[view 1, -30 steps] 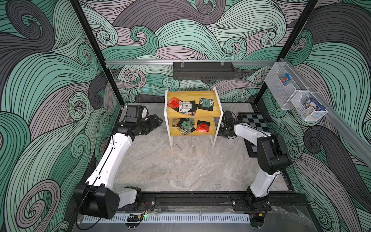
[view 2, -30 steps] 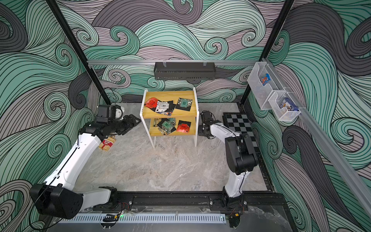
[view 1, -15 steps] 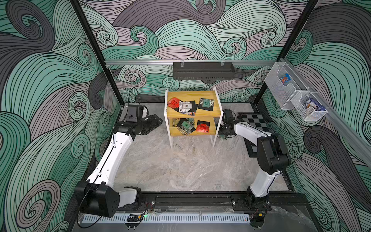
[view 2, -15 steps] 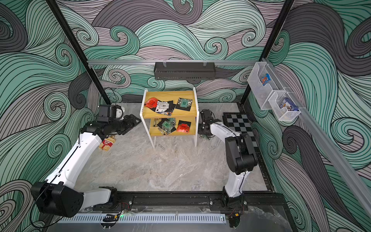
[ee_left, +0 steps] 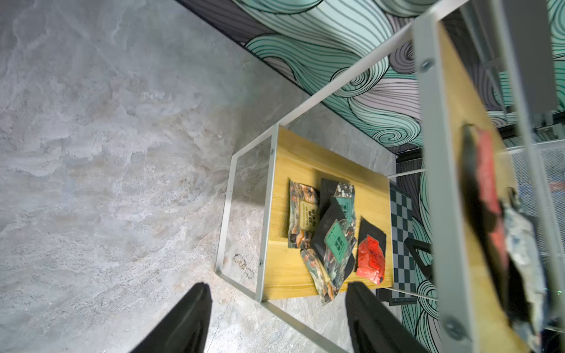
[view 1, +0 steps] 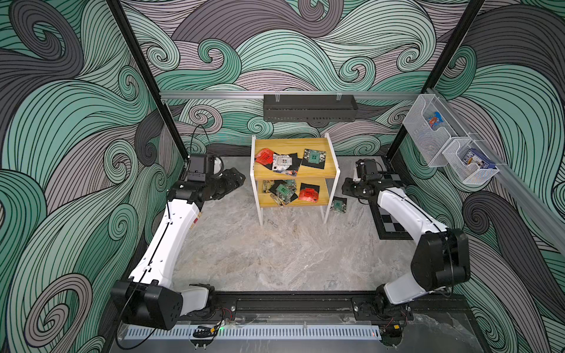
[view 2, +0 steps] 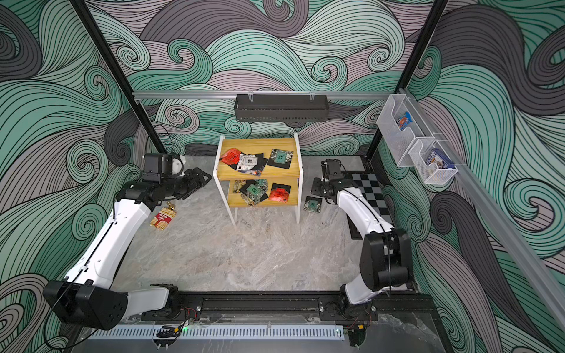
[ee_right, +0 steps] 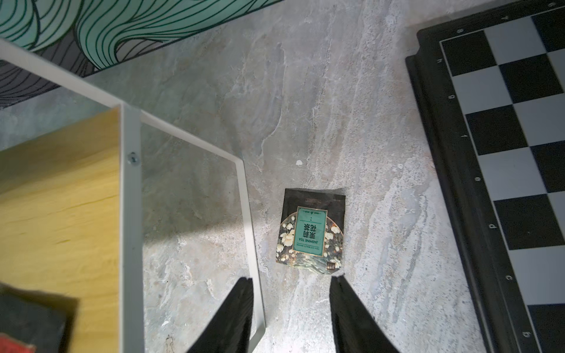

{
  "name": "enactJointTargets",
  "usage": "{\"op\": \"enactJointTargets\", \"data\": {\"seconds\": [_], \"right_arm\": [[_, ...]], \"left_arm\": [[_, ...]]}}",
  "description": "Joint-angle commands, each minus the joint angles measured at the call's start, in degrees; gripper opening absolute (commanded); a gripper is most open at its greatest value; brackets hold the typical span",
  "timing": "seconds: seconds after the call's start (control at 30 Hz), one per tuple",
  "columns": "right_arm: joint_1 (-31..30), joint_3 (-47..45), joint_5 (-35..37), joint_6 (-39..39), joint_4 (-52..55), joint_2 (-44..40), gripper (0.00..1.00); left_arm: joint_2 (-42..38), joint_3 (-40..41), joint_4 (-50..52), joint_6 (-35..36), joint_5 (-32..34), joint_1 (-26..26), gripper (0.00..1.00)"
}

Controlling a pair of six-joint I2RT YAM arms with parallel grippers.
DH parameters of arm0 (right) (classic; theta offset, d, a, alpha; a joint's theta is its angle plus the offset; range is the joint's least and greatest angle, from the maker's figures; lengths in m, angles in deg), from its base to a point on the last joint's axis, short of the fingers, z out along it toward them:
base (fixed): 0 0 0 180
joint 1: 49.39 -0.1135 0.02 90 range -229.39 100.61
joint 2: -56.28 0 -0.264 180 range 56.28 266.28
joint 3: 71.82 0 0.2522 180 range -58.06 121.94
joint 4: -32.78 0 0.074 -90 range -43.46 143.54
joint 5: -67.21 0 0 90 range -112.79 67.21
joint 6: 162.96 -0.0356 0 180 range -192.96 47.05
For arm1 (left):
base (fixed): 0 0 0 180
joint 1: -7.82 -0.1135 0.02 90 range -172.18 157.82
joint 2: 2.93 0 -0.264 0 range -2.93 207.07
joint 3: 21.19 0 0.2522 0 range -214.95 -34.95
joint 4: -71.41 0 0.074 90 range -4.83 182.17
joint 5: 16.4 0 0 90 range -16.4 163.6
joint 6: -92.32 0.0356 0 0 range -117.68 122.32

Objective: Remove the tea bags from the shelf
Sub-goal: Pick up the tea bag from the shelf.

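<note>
My right claw: jaws partly apart, nothing between them. Just past the tips, a jasmine tea bag lies flat on the marble floor, between the shelf leg and the chessboard. My left claw: wide, empty, facing the shelf's side. Other tea bags are piled on its lower board, more on the top board.

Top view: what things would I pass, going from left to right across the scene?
Red-and-white carton → two-tier shelf → loose tea bag on the floor → chessboard → clear wall bins
</note>
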Motion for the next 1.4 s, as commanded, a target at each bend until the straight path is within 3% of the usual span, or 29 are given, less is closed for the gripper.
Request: {"op": "enactJointTargets", "data": {"seconds": [0.0,0.37,0.8,1.0,1.03,1.07,1.37], "right_arm": [[0.5,-0.1,-1.2,0.0,3.1,-3.0,0.46],[2.0,5.5,-4.3,2.4,9.1,-10.9,0.52],[0.7,15.1,-13.4,9.9,13.0,-18.2,0.70],[-4.7,20.9,-17.8,15.8,13.4,-17.4,0.75],[-5.9,21.7,-17.8,17.1,13.2,-17.2,0.85],[-7.2,22.5,-17.8,18.3,13.4,-16.9,0.87],[-13.6,27.9,-23.0,27.3,14.1,-12.5,0.89]], "left_arm": [[1.0,-4.4,2.2,2.5,0.2,-0.3,0.73],[2.4,-11.9,3.1,4.1,-5.1,-0.1,0.73],[4.1,-14.5,0.9,3.7,-10.9,1.7,0.75],[3.6,-13.0,-0.5,1.9,-11.2,1.8,0.75],[3.1,-12.1,-1.4,1.2,-11.4,1.8,0.75],[2.8,-11.5,-1.4,1.2,-11.9,1.8,0.75],[0.0,-7.8,-0.2,0.4,-12.1,1.8,0.75]]}}
